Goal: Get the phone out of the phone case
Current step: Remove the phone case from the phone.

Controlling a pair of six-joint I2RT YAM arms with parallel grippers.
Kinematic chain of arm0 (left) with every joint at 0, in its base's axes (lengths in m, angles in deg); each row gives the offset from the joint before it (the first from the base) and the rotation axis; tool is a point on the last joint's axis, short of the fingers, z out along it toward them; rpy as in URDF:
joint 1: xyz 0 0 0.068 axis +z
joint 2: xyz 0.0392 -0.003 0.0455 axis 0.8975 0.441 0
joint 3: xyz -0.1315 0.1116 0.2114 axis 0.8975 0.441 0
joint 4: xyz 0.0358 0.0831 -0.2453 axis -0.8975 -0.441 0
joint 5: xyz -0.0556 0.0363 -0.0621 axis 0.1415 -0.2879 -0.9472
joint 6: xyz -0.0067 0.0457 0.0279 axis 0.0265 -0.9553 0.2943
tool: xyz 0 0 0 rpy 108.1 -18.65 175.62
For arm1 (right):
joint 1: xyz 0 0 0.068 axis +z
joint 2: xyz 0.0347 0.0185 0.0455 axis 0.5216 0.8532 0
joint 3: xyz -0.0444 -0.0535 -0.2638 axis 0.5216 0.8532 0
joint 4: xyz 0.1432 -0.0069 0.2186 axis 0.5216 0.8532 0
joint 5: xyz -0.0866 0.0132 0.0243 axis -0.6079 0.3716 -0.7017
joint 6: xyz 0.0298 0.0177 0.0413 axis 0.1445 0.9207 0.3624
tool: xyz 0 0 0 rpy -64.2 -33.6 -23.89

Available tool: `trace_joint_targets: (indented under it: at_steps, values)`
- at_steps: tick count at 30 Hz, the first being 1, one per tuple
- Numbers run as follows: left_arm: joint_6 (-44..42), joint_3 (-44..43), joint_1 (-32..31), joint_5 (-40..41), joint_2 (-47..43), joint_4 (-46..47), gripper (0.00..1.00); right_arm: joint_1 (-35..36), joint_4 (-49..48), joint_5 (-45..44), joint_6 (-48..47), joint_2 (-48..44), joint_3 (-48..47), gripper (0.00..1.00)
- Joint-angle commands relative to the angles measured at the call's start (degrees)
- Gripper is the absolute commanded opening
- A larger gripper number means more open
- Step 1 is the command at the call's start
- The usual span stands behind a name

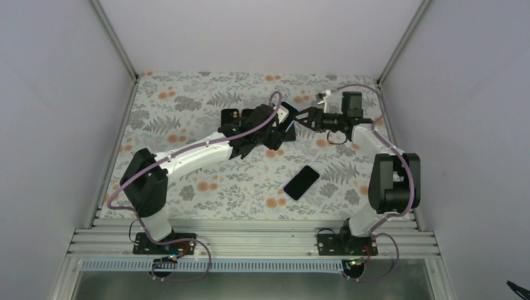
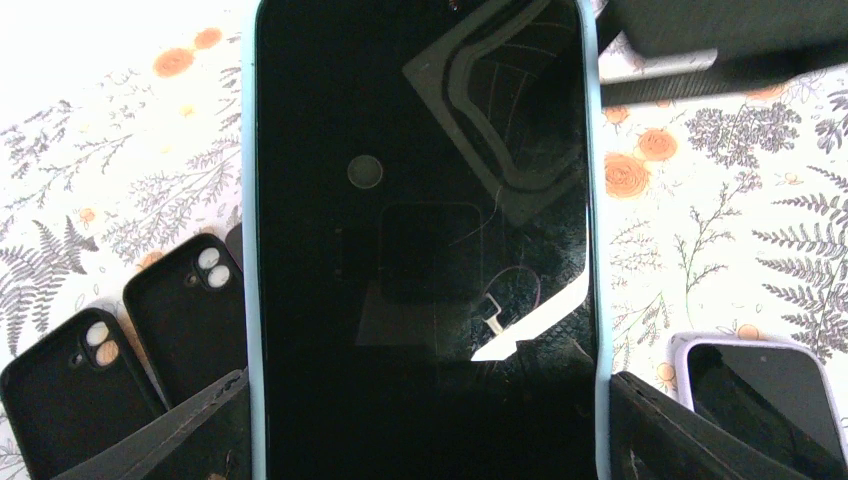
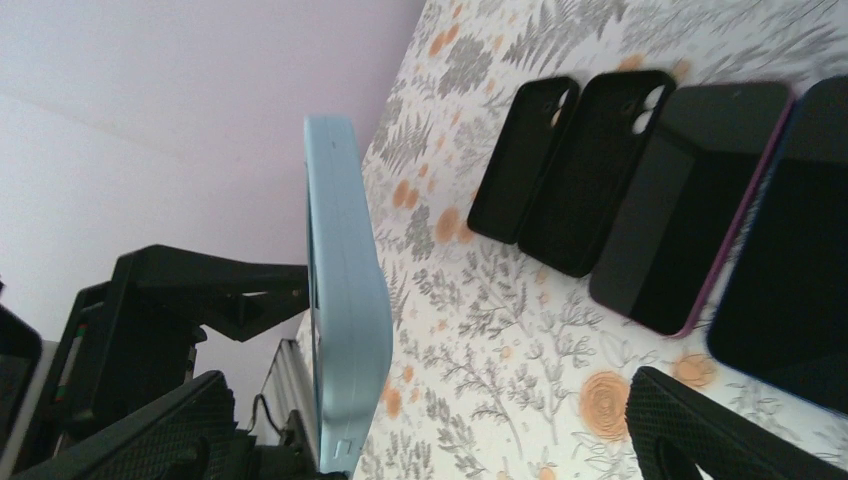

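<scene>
Well out over the table (image 1: 237, 187), holds the phone (image 2: 420, 200) aloft, left gripper (image 1: 281, 128) clenched on the sides of its blue case (image 3: 345, 290). Meets it with right gripper (image 3: 435, 430) spread wide, gripping nothing. Below, crowds the cloth with black cases (image 3: 590, 170) and other phones (image 3: 690, 200) alongside.

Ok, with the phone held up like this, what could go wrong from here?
1. The left hand grips the blue case only by its edges, raised off the table. A push from the open right hand could make it slip and drop.
2. Once popped free, the phone may have nothing holding it and could fall near the black cases and the purple-cased phone lying on the table.
</scene>
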Motion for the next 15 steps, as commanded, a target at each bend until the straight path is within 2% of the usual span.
trace_joint_targets:
  at_steps: [1,8,15]
  values:
    - [0.92,-2.93,0.20,0.60,-0.10,2.57,0.38,2.10,-2.30,3.70,1.84,1.51,-0.61,0.88]
    - [1.90,-3.50,0.30,0.71,-0.02,2.47,0.38,5.84,-4.39,5.29,3.13,1.52,-0.25,0.67]
    - [2.38,-4.21,0.31,0.63,0.20,2.35,0.38,6.13,-5.82,6.11,5.15,3.58,-0.52,0.45]
